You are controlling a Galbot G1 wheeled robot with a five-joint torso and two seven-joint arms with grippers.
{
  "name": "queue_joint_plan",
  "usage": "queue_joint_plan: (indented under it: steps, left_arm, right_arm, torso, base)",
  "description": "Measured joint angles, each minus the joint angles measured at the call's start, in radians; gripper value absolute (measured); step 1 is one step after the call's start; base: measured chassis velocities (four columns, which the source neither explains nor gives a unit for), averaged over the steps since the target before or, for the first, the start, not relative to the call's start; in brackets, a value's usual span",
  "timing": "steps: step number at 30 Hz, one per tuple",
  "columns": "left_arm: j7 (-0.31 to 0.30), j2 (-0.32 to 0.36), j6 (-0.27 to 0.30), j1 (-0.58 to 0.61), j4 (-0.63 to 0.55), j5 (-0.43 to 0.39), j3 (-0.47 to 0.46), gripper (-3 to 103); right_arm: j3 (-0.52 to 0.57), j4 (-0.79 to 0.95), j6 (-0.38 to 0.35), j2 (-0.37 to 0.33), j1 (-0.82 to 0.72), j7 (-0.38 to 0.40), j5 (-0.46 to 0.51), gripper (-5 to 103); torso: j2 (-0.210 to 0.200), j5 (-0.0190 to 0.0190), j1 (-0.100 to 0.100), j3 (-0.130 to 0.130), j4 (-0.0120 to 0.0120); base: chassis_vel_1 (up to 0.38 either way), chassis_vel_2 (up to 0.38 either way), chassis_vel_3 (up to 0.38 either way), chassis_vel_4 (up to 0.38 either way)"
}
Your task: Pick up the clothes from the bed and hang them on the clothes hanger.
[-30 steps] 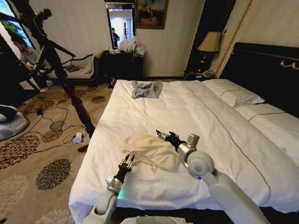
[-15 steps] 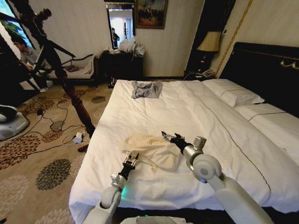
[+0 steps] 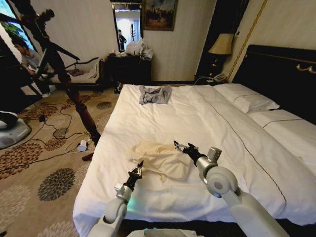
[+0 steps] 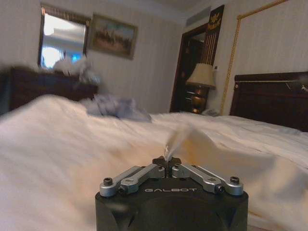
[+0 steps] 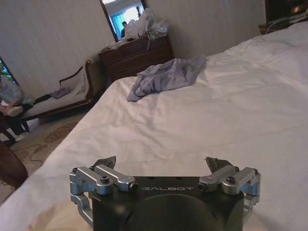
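Head view: the cream shirt (image 3: 160, 159) lies crumpled near the bed's (image 3: 207, 118) foot edge. The left gripper (image 3: 137, 170) should lift slowly. Left wrist view: its fingers (image 4: 159, 162) are clamped on a fabric fold; how deep is unclear. Right wrist view: right gripper (image 5: 163, 166), fingers apart, above the sheet.
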Motion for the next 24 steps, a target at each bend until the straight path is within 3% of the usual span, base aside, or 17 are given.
queue_joint_plan:
  steps: [1, 3, 6, 8, 11, 16, 19, 20, 24]
  left_arm:
    - [-0.007, 0.04, 0.009, 0.019, -0.041, -0.007, -0.042, 1]
    - [-0.01, 0.051, 0.011, 0.026, -0.054, -0.008, -0.055, 1]
    - [-0.029, 0.132, 0.027, 0.086, -0.129, -0.026, -0.183, 1]
    - [-0.035, 0.146, 0.032, 0.092, -0.133, -0.034, -0.21, 1]
    - [-0.041, 0.135, 0.038, 0.09, -0.121, -0.028, -0.231, 1]
    - [-0.041, 0.092, 0.031, 0.108, -0.111, -0.003, -0.247, 1]
    - [-0.042, 0.032, 0.021, 0.131, -0.11, 0.026, -0.257, 1]
    - [-0.042, 0.032, 0.021, 0.131, -0.11, 0.026, -0.257, 1]
    - [-0.042, -0.001, 0.017, 0.145, -0.125, 0.047, -0.255, 1]
  right_arm:
    - [0.0, 0.001, 0.001, 0.0, -0.011, -0.004, -0.019, 100]
    - [0.0, 0.003, 0.001, 0.0, -0.015, -0.005, -0.023, 100]
    - [0.0, 0.02, 0.002, 0.004, -0.07, -0.02, -0.063, 100]
    - [0.002, 0.025, 0.002, 0.006, -0.1, -0.026, -0.097, 100]
    - [-0.013, 0.032, -0.008, 0.006, -0.174, -0.048, -0.202, 100]
    - [-0.067, 0.032, -0.058, -0.001, -0.185, -0.03, -0.197, 100]
    - [-0.116, 0.013, -0.144, 0.004, -0.167, 0.09, -0.008, 100]
    - [-0.116, 0.013, -0.144, 0.004, -0.167, 0.09, -0.008, 100]
    - [-0.113, -0.046, -0.15, 0.029, -0.123, 0.203, 0.196, 100]
  torso:
    - [0.0, 0.0007, 0.0, 0.0, 0.0]
    - [0.0, 0.0007, 0.0, 0.0, 0.0001]
    - [0.0, 0.0007, 0.0, 0.0, 0.0006]
    - [0.0, 0.0008, 0.0, 0.0, 0.0006]
    - [0.0, 0.0002, 0.0, 0.0, -0.0008]
    - [0.0, 0.0003, 0.0, 0.0, 0.0005]
    - [0.0, 0.0003, 0.0, 0.0, 0.0002]
    - [0.0, 0.0003, 0.0, 0.0, 0.0002]
    - [0.0, 0.0007, 0.0, 0.0, 0.0002]
  base:
    - [0.0, 0.0, 0.0, 0.0]
    - [0.0, 0.0, 0.0, 0.0]
    - [0.0, 0.0, 0.0, 0.0]
    - [0.0, 0.0, 0.0, 0.0]
    - [0.0, 0.0, 0.0, 0.0]
    - [0.0, 0.0, 0.0, 0.0]
    - [0.0, 0.0, 0.0, 0.0]
    - [0.0, 0.0, 0.0, 0.0]
    - [0.0, 0.0, 0.0, 0.0]
